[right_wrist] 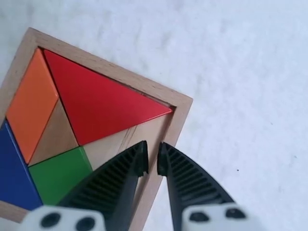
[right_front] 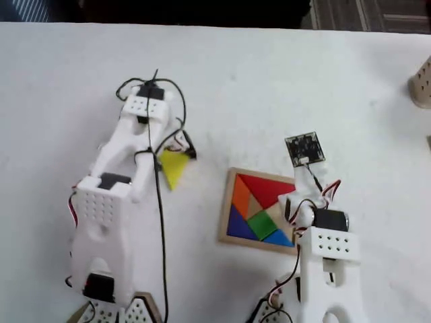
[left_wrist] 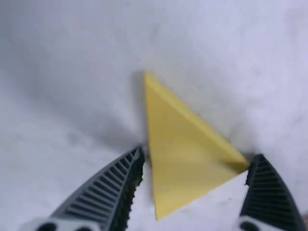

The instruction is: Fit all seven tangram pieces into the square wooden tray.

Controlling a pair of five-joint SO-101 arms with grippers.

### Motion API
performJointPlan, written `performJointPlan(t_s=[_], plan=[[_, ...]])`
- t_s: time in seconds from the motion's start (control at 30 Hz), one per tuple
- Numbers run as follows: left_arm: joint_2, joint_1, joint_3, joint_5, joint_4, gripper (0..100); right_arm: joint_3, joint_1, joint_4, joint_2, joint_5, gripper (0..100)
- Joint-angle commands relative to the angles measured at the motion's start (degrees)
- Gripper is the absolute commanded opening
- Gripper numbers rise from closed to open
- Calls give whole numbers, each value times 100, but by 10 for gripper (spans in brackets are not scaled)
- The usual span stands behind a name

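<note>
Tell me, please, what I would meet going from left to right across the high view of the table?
White left arm → flat yellow triangle piece → square wooden tray → white right arm → pale perforated block at the right edge.
</note>
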Motion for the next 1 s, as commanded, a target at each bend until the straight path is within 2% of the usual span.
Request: performJointPlan(t_s=[0.0,0.07,0.17,0.47,0.57,0.67,0.97], plan=[[22,-242,26,-97,132,331,-26,-48,-110,-101,114,47],[-4,-242,26,-176,193,331,-26,-48,-110,-101,114,47],[-40,-295,70,-686,132,331,-26,-48,-110,-101,114,48],[-48,-365,132,-712,-70,337,-26,-48,-110,-101,114,48],[-136,-365,176,-976,-158,381,-26,-48,-110,-101,123,48],[-391,-418,396,-905,-220,411,-26,-48,-110,-101,123,48],[-945,-426,1336,-879,-993,333,-26,-48,-110,-101,123,48]])
